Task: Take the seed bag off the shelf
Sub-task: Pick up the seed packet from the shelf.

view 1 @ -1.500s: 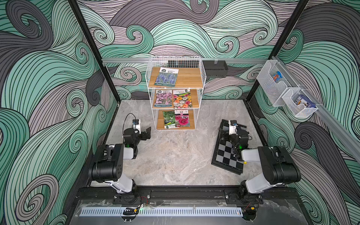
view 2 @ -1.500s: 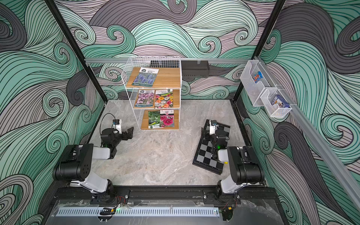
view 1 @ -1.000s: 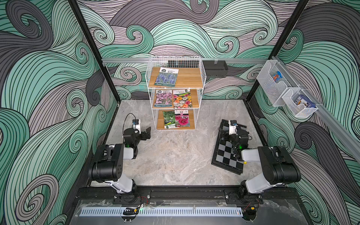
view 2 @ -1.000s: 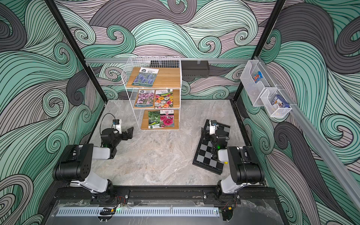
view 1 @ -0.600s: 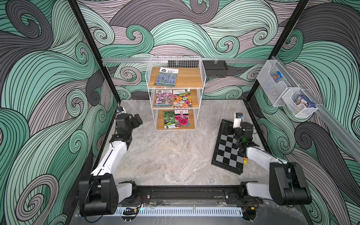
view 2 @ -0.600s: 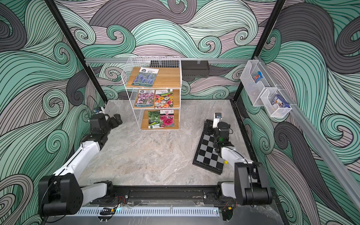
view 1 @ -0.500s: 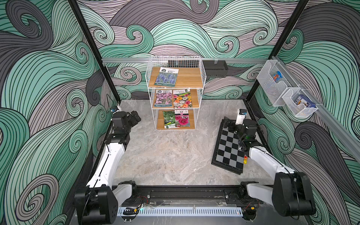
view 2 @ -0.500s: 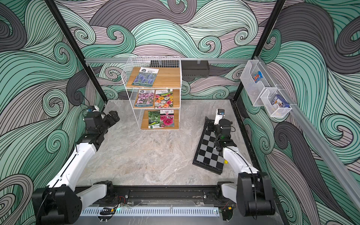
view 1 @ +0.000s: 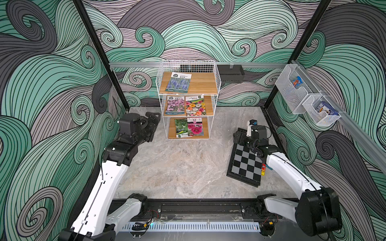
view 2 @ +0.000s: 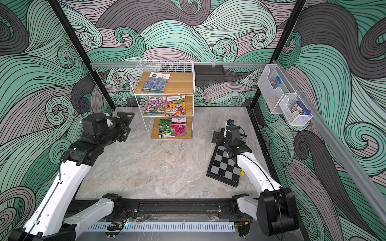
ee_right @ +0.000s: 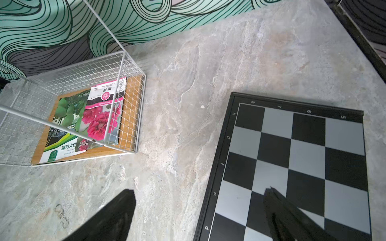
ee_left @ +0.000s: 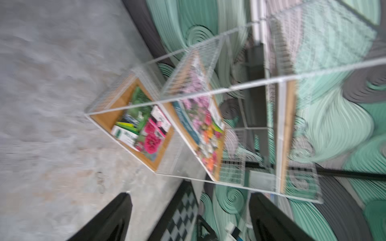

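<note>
The left gripper has swung up in front of the shelf, to its left, and hangs spread wide, empty. The right gripper, also spread and empty, is still over the chessboard's far corner. The seed bags lie flat on all three tiers. I'd judge them light, floppy and slick, so I'd pinch one by its front edge.

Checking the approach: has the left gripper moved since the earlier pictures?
Yes. The left gripper has mainly risen, and is still in front of the shelf, to its left.
</note>
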Robot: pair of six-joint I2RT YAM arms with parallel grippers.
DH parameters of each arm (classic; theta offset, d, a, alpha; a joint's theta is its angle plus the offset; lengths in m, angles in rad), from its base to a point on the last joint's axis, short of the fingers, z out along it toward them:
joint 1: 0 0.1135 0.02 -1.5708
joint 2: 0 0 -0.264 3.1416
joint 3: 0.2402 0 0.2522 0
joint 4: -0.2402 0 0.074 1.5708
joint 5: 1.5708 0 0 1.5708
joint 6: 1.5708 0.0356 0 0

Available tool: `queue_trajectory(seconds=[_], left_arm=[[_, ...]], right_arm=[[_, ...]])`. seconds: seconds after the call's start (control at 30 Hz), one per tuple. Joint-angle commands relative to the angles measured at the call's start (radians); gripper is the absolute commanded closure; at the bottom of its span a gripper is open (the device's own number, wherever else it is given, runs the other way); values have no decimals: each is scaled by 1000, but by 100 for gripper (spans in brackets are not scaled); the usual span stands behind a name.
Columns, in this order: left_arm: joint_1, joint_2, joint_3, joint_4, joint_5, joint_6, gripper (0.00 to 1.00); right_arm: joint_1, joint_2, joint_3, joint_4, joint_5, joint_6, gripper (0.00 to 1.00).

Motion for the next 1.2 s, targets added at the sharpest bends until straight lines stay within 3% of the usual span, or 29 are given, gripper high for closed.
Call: queue_trajectory(seconds=[0.0,0.23,0.67,0.97,1.17], left_arm=[[-105,86,108,-6,-101,-106,8],[-210,249,274,86,-223,-154,8],[-228,464,384,254,-376,-163,7],[-230,501,389,228,-485,-197,2],[-228,518,380,205,-474,-208,2]], right_arm=[[5,-37,0,-103,-6,64,1],[13,-90,-42,-142,-54,206,1],[33,-106,-30,-157,-92,231,1],[40,-107,-36,-157,-103,236,1],[48,-104,-42,-155,-103,244,1]])
